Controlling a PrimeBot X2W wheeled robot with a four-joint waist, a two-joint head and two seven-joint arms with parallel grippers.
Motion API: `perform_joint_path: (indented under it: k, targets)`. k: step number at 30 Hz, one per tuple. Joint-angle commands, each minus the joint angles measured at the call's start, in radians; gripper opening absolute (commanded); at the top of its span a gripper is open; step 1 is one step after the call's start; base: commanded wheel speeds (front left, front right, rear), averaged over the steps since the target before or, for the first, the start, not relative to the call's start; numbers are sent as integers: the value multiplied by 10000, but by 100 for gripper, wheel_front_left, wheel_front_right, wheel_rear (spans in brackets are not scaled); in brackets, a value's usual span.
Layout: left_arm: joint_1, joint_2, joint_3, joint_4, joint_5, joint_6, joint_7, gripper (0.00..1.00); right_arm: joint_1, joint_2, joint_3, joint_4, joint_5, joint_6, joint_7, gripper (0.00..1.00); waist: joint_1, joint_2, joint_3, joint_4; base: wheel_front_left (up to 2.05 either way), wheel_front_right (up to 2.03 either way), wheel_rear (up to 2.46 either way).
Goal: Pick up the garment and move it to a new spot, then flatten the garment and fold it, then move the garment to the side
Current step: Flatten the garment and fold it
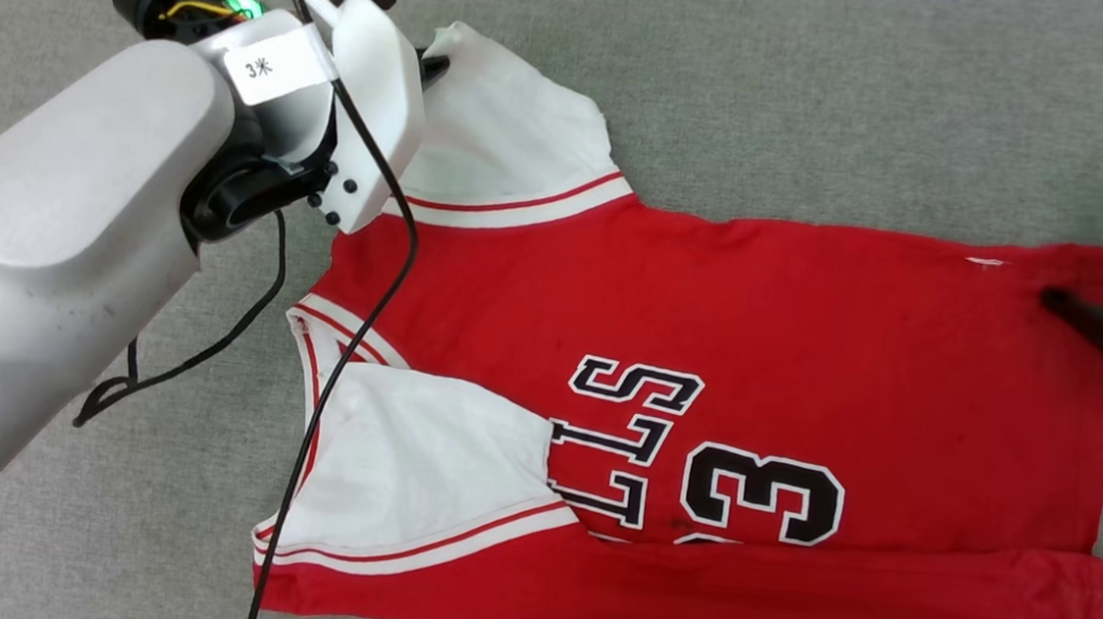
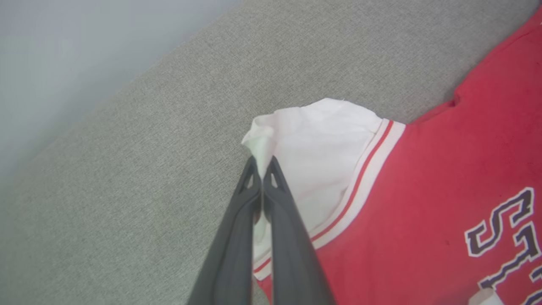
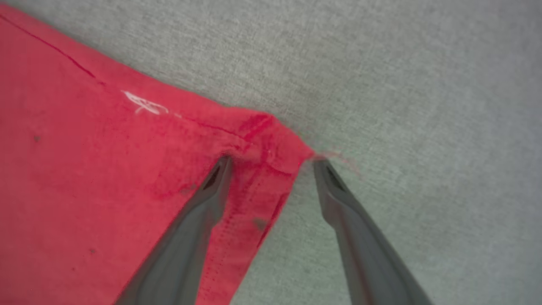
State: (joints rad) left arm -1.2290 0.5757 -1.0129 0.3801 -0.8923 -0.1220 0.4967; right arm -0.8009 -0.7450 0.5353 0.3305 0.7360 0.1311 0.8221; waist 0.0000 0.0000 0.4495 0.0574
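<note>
Head view: a red jersey shirt [image 1: 758,306] of soft knit, with white short sleeves, striped trim and black lettering, lies spread on a grey woven surface [image 1: 824,105], its near edge folded over. The left gripper [image 1: 433,66] meets the far white sleeve [image 1: 507,129]. The right gripper [image 1: 1068,309] reaches over the hem corner.

Left wrist view: its slim dark fingers [image 2: 275,199] are clenched on the sleeve's crumpled tip.

Right wrist view: the jaws stand apart, one finger on the stitched red hem [image 3: 250,203] and the other on bare weave.
</note>
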Motion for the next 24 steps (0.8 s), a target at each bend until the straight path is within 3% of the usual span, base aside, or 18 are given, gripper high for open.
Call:
perform_joint_path:
  k: [1,7,8,9,17,24]
  targets:
    - [-70,-27,-3,-40,49,35,-61,0,-95,71,203,221,-70,-8,-66,100,0,0,119,72,0,0,0]
    - [9,-1,-42,-11,41,17,-210,0,320,334,1356,955,407,8,-364,100,0,0,212,92,0,0,0]
    - [40,25,-49,7,25,11,-230,0,300,357,1447,984,489,10,-567,37,0,0,202,65,0,0,0]
    - [78,41,-60,28,0,7,-247,0,246,374,1505,1010,537,8,-784,0,0,0,175,39,0,0,0]
    - [602,158,-80,224,-235,-23,-660,0,-145,106,1549,1135,780,-10,-3065,0,0,0,-588,-142,0,0,0]
    - [1768,413,-128,-90,-572,202,-1163,0,736,-93,1717,869,1027,-10,-4741,0,0,0,-1619,-196,0,0,0]
